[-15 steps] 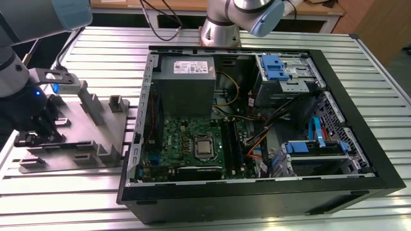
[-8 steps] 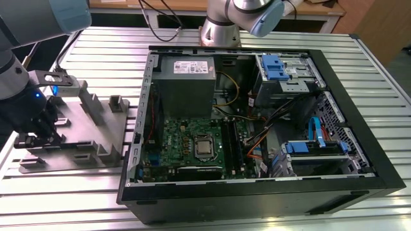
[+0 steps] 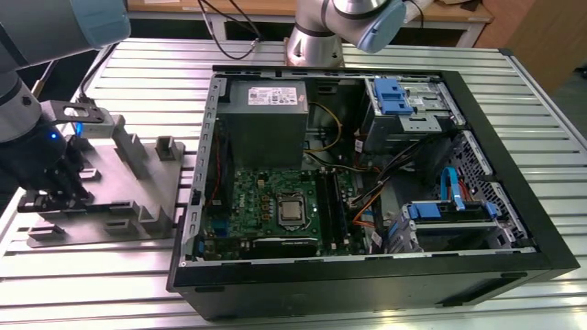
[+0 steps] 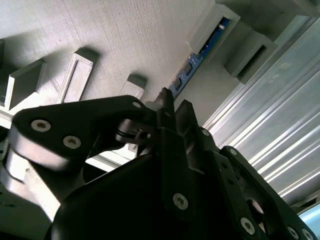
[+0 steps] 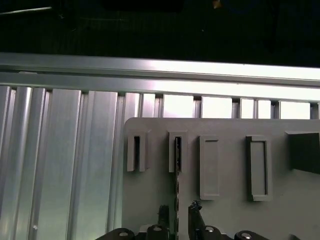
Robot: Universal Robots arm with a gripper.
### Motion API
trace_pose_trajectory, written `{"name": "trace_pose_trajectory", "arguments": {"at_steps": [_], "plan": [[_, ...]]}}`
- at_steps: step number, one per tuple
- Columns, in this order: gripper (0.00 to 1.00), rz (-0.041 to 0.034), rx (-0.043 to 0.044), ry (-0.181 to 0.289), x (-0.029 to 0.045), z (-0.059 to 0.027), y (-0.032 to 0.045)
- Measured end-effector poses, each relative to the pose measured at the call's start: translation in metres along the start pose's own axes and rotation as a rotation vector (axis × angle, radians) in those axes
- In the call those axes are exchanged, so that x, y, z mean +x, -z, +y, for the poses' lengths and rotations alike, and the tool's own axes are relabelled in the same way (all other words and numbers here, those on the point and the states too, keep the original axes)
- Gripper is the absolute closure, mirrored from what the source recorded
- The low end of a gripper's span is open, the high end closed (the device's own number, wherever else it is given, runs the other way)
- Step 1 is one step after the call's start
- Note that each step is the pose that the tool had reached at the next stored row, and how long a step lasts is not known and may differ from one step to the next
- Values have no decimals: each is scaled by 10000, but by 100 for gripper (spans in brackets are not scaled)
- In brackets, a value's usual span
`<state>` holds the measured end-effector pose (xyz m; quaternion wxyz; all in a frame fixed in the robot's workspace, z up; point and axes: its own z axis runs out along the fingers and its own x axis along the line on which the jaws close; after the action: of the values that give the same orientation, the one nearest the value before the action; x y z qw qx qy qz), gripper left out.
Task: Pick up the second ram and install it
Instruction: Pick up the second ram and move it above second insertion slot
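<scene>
1. Second ram: one thin stick standing on edge on the grey holder tray. Its far end is seated in a narrow slotted block. In the second wrist view the second ram shows a blue-green face, and any print on it is too small to tell.
2. Jaws: slightly open, with one black fingertip on either side of the stick's near end and a gap on each side. They grip nothing.
3. Tray blocks, first wrist view: two narrow slotted, two wider rectangular.
4. Worktop: ribbed aluminium carrying the tray and, to the exterior view's right, one open computer case.
5. Case contents: one green motherboard, one power supply with a white label whose writing is illegible, and two blue drive brackets.
</scene>
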<state>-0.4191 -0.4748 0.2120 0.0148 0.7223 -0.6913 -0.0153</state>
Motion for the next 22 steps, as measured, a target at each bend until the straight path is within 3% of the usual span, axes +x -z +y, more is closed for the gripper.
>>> {"name": "trace_pose_trajectory", "arguments": {"at_steps": [1,2,8,15,17,18,22], "plan": [[77,1,0,0,0,0,-1],[70,-2,3,1,0,-1,-16],[70,17,11,373,0,3,-101],[70,21,12,471,0,6,-107],[72,20,13,470,0,6,-107],[78,20,13,470,0,6,-107],[78,20,13,470,-1,7,-107]]}}
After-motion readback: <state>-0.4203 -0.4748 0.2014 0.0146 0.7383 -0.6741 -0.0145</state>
